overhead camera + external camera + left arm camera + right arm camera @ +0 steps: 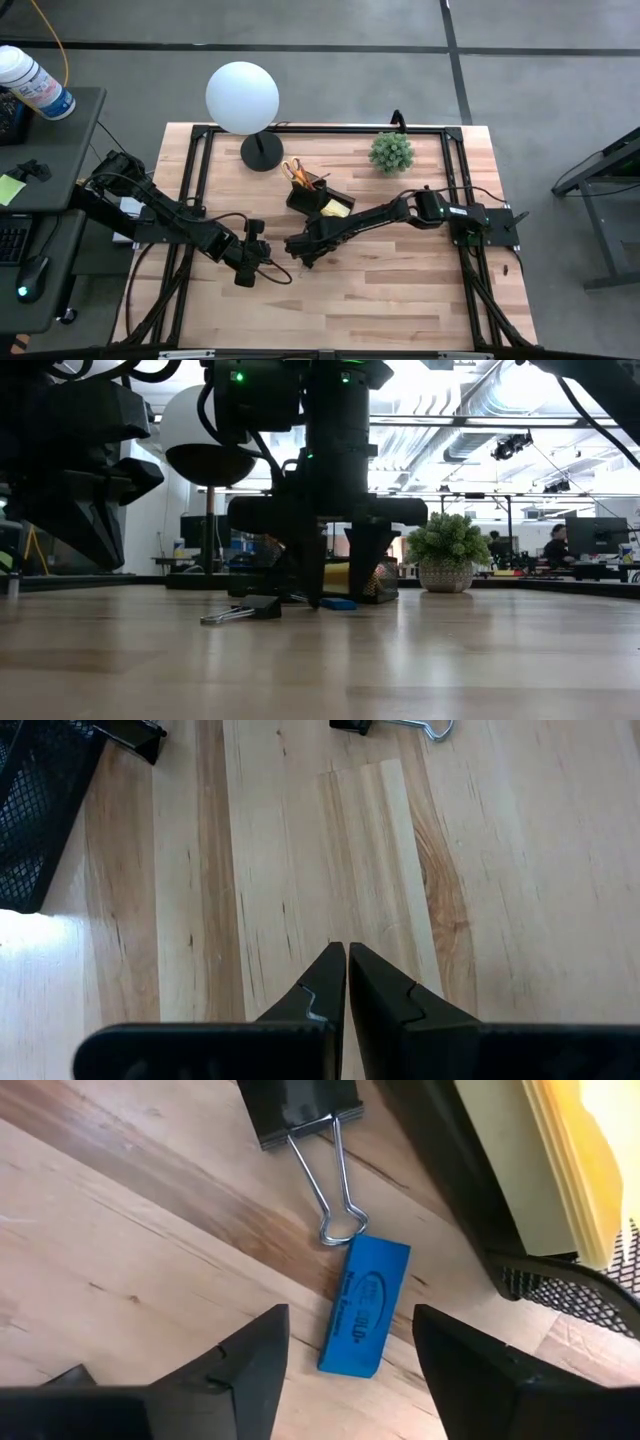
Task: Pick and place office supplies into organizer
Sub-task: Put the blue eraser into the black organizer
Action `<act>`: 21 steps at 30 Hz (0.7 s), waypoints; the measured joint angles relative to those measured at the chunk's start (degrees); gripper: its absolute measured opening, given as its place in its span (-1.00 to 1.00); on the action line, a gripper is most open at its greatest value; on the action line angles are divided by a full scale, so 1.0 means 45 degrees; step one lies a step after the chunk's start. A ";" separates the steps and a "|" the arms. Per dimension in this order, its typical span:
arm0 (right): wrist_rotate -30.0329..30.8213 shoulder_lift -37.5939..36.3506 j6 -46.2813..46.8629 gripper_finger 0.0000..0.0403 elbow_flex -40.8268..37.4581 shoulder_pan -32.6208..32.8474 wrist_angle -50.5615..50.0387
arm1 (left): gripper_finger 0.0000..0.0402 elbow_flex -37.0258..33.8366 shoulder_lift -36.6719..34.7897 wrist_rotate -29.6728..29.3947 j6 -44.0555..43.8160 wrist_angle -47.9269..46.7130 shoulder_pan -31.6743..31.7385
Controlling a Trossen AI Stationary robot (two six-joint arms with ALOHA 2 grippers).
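Note:
A small blue eraser [362, 1305] lies flat on the wooden table, with a black binder clip [300, 1105] beside it whose wire handles reach the eraser's far end. My right gripper [350, 1370] points down over the eraser, open, one finger on each side of it and a gap showing on both sides. The black mesh organizer [318, 197] stands just beyond, holding yellow-handled scissors and orange pencils [297, 172] and a yellow sticky pad [570, 1160]. My left gripper [346, 960] hangs shut over bare wood to the left [243, 275].
A white globe lamp [243, 98] on a black base [262, 152] stands at the far left of the table, and a green plant [391, 152] in a pot at the far right. A black frame runs along the table's edges. Bare wood lies toward the near edge.

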 joint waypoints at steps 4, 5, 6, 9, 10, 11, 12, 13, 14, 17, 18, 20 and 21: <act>-0.0058 0.0000 0.0005 -0.07 0.0000 -0.0025 0.0005 | -0.96 0.0000 0.0000 0.0000 0.0000 0.0001 0.0003; -0.0058 0.0000 0.0003 -0.11 0.0000 -0.0034 0.0006 | -0.96 0.0000 0.0000 0.0000 0.0000 -0.0003 0.0002; -0.0043 0.0000 0.0005 -0.16 -0.0005 -0.0039 0.0000 | -0.96 0.0000 0.0000 0.0000 0.0000 -0.0001 0.0003; -0.0016 0.0000 -0.0004 -0.31 0.0000 -0.0049 -0.0018 | -0.96 0.0000 0.0000 0.0000 0.0000 -0.0003 0.0003; -0.0012 0.0000 -0.0010 -0.35 0.0000 -0.0049 -0.0018 | -0.96 0.0000 0.0000 0.0000 0.0000 0.0002 -0.0001; -0.0010 0.0000 -0.0012 -0.40 -0.0001 -0.0049 -0.0021 | -0.96 0.0000 0.0000 0.0000 0.0000 -0.0003 0.0002; -0.0010 0.0000 -0.0017 -0.44 -0.0001 -0.0049 -0.0026 | -0.96 0.0000 0.0000 0.0000 0.0000 0.0002 0.0004; -0.0010 0.0000 -0.0035 -0.47 -0.0002 -0.0049 -0.0035 | -0.96 0.0000 0.0000 0.0000 0.0000 -0.0002 0.0003; -0.0010 0.0000 -0.0044 -0.50 -0.0004 -0.0049 -0.0050 | -0.96 0.0000 0.0000 0.0000 0.0000 -0.0003 0.0004; 0.0013 0.0000 -0.0071 -0.58 0.0000 -0.0049 -0.0144 | -0.96 0.0000 0.0000 0.0000 0.0000 -0.0002 0.0003; 0.0027 0.0000 -0.0102 -0.60 0.0000 -0.0049 -0.0169 | -0.96 0.0000 0.0000 0.0000 0.0000 -0.0003 -0.0001; 0.0105 0.0000 -0.0117 -0.62 0.0000 -0.0045 -0.0182 | -0.96 0.0000 0.0000 0.0000 0.0000 0.0002 0.0004; 0.0129 0.0000 -0.0126 -0.63 0.0000 -0.0044 -0.0186 | -0.96 0.0000 0.0000 0.0000 0.0000 -0.0001 0.0002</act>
